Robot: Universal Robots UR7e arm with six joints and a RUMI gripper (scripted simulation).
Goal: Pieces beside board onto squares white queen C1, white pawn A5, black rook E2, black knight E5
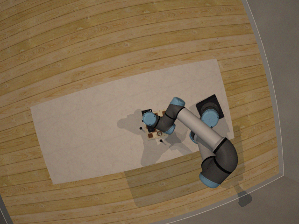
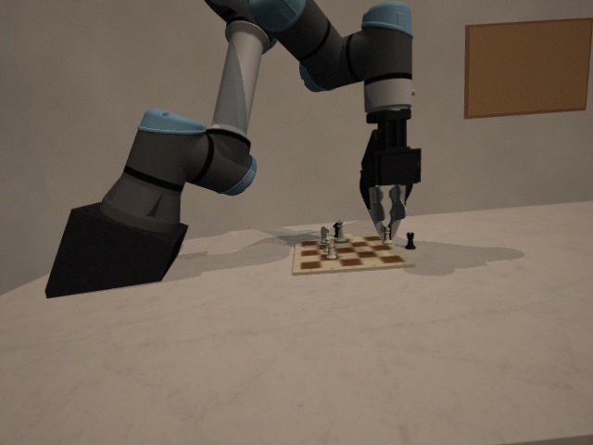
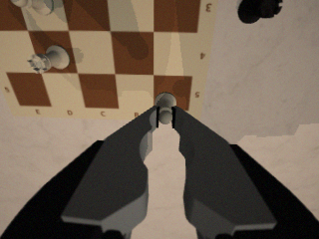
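My gripper point(image 2: 388, 232) point(image 3: 164, 108) is shut on the white pawn point(image 2: 386, 239) point(image 3: 165, 101). It holds the pawn upright a little above the board point(image 2: 363, 269) point(image 3: 85, 113), over corner square A5 in the wrist view. The white queen point(image 2: 340, 232) stands upright at the board's far side, apparently on C1 in the exterior view. The black rook point(image 1: 140, 128) point(image 2: 410, 240) point(image 3: 256, 9) stands beside the board, off the A side. The black knight point(image 1: 160, 140) point(image 2: 335, 228) stands off the board's rank 1 edge, mostly hidden behind the queen in the exterior view.
A white piece with a notched top point(image 2: 331, 251) point(image 3: 57, 57) stands on D4. Another white piece point(image 3: 42, 5) stands near D3, half hidden behind it in the exterior view. A white knight-like piece point(image 2: 323, 235) stands near the far edge. The arm covers much of the board in the top view.
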